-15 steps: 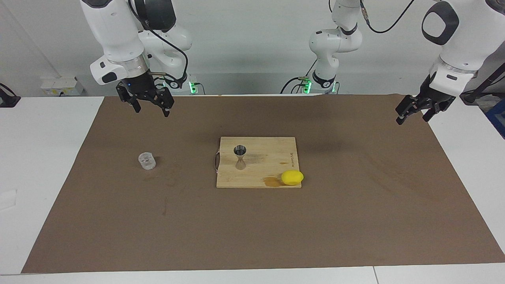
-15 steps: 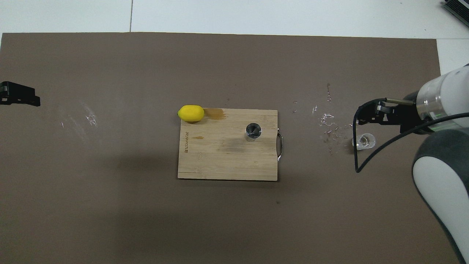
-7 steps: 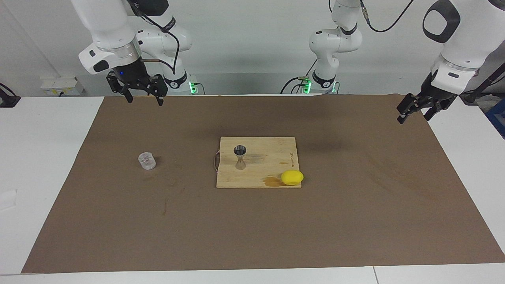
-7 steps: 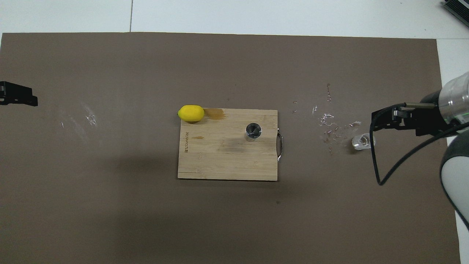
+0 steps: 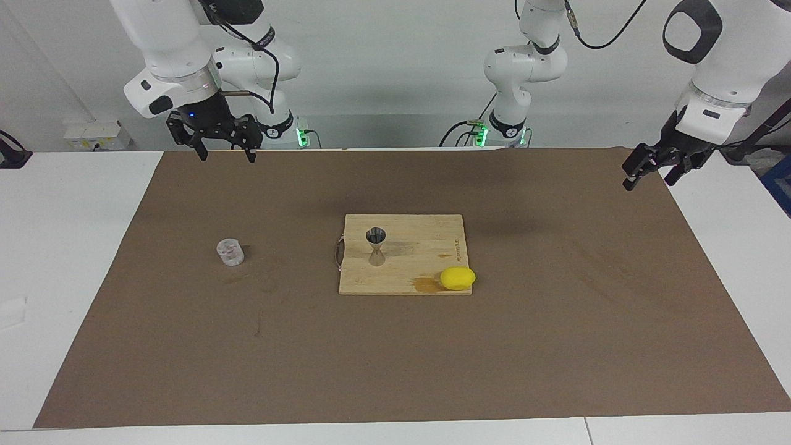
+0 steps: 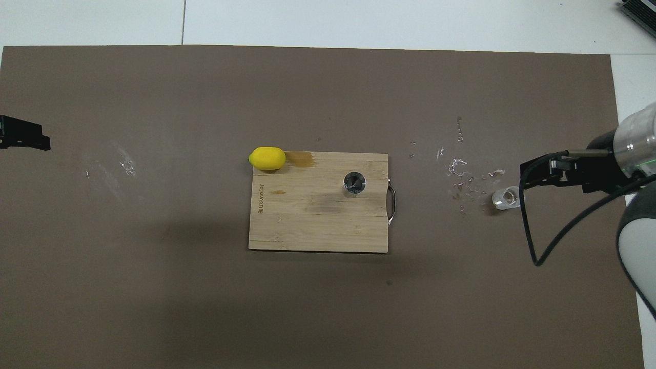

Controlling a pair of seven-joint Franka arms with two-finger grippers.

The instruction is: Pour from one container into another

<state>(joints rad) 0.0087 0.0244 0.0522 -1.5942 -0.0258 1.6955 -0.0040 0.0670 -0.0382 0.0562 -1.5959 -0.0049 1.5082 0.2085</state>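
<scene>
The clear glass cup (image 5: 230, 252) stands upright on the brown mat (image 5: 395, 346) toward the right arm's end of the table, well apart from the wooden cutting board (image 5: 426, 247). The metal jigger (image 5: 376, 246) stands upright on that board, near the edge with the metal handle (image 5: 337, 253). The facing view shows the jigger's hourglass waist; the overhead view shows only its round open mouth (image 6: 354, 184), plus glinting wet marks (image 6: 461, 171) on the mat beside the cup. A yellow lemon (image 5: 458, 278) sits at the board's corner farther from the robots, next to a brown stain (image 5: 425, 284). The right gripper (image 5: 225, 154) hangs released and empty, high over its own end of the mat. The left gripper (image 5: 648, 175) waits raised over its own end of the mat, also spread and holding nothing; overhead, only its 1 dark tip (image 6: 23, 140) shows.
</scene>
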